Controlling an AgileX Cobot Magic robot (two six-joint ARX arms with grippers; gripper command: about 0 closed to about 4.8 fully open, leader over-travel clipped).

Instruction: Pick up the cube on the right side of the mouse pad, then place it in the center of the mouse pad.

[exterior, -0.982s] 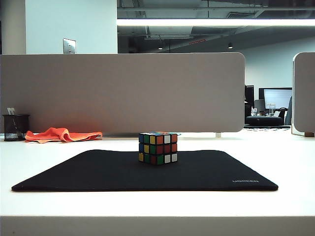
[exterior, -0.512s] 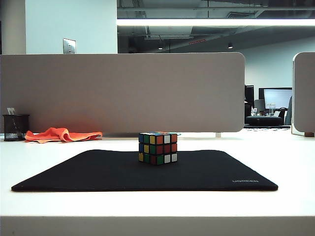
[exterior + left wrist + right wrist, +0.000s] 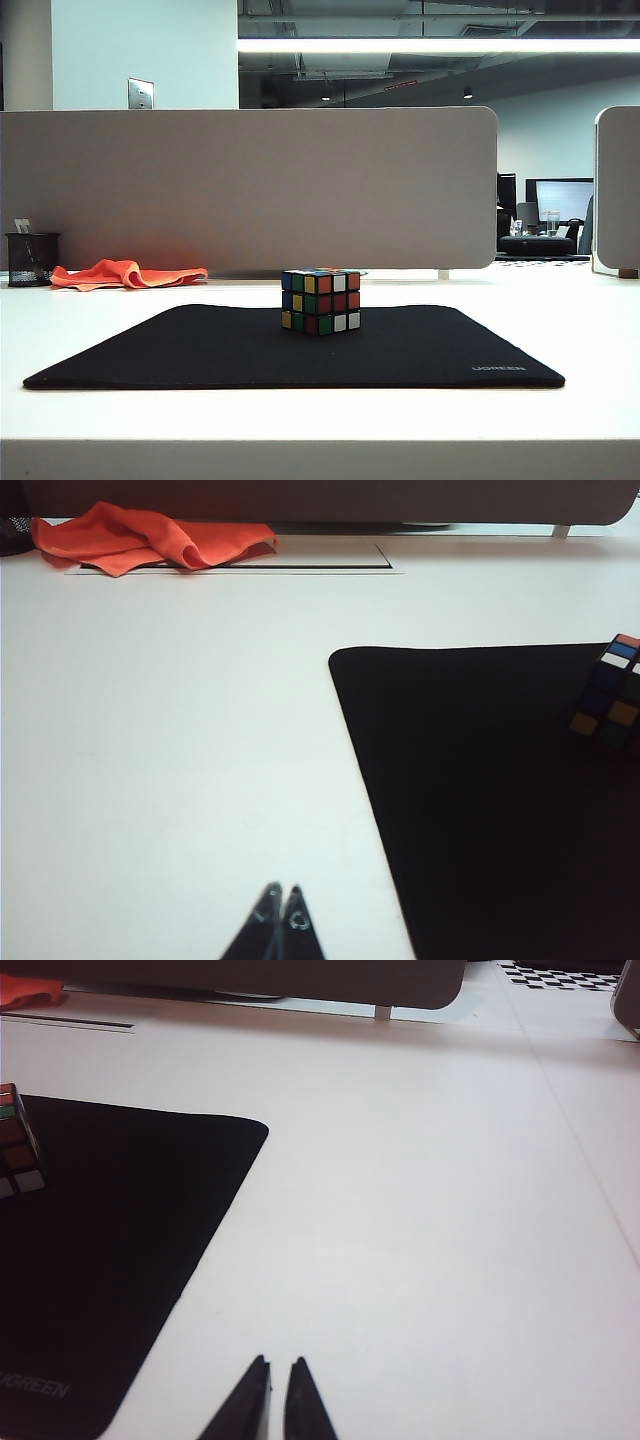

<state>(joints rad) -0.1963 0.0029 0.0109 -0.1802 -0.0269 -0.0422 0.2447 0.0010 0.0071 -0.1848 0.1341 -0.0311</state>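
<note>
**Cube seated on mouse pad, both grippers empty over bare table**

Cube point(image 3: 321, 301) is seen standing flat on the mouse pad point(image 3: 200, 350), near the middle of the pad's width and toward its far edge in the exterior view. 3 rows of stickers are shown on each visible face, in red, orange, white, green, yellow and blue. Grey "UGREEN" lettering is printed at the pad's near right corner. The pad is laid on a white table point(image 3: 560, 310).

No arm is caught by the exterior view. The left gripper point(image 3: 279, 912) is held over bare table just beside the pad's left edge, its 2 black fingertips pressed together with nothing between them. The right gripper point(image 3: 277, 1385) is held over bare table just off the pad's right edge, its fingertips drawn nearly together with only a thin slit left, and nothing is gripped. The cube is well apart from both.

An orange cloth point(image 3: 125, 273) is spread at the far left of the table, beside a black mesh pen cup point(image 3: 31, 259), in front of a grey partition point(image 3: 250, 185).
</note>
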